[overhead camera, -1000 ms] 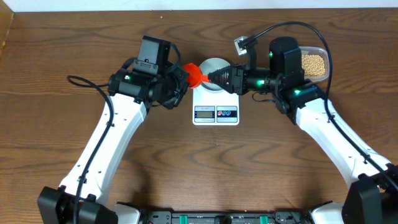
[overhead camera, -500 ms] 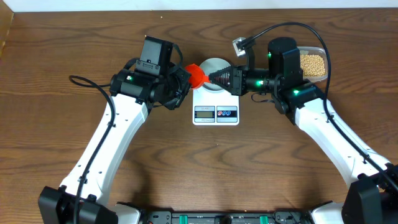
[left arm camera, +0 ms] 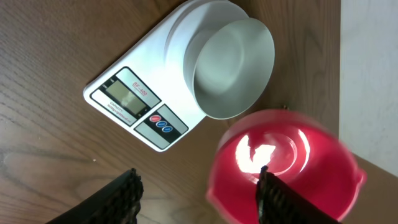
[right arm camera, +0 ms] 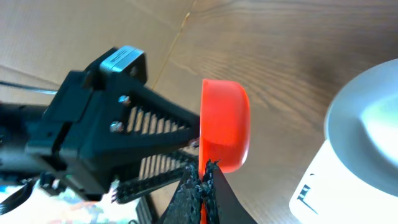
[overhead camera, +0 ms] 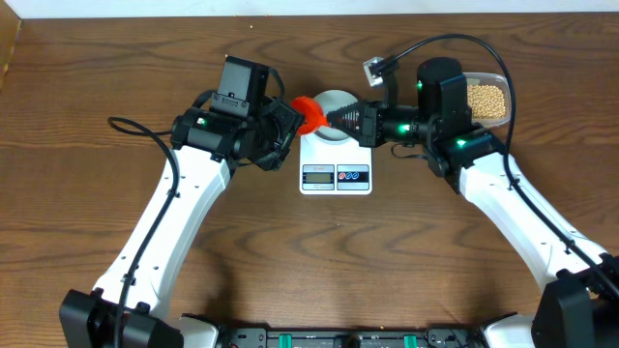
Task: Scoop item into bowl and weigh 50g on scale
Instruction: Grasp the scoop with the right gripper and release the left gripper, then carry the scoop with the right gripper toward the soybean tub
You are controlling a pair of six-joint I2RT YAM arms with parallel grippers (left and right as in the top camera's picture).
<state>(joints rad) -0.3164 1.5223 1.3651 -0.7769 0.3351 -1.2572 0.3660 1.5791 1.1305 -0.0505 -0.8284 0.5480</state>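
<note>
Your right gripper (right arm camera: 202, 173) is pinching shut on the handle of the red scoop (right arm camera: 225, 124), while your left gripper (left arm camera: 199, 186) is standing with its fingers spread apart just beside it, gripping nothing. Beyond them the bowl (left arm camera: 233, 59) is sitting empty on the scale (left arm camera: 134, 93), whose print beside the display (left arm camera: 121, 94) is looking like "SF-400". Farther off, the beans (overhead camera: 488, 99) are lying in the clear tub (overhead camera: 491, 77), so I judge you are only beginning, with scooping and weighing not yet done.
</note>
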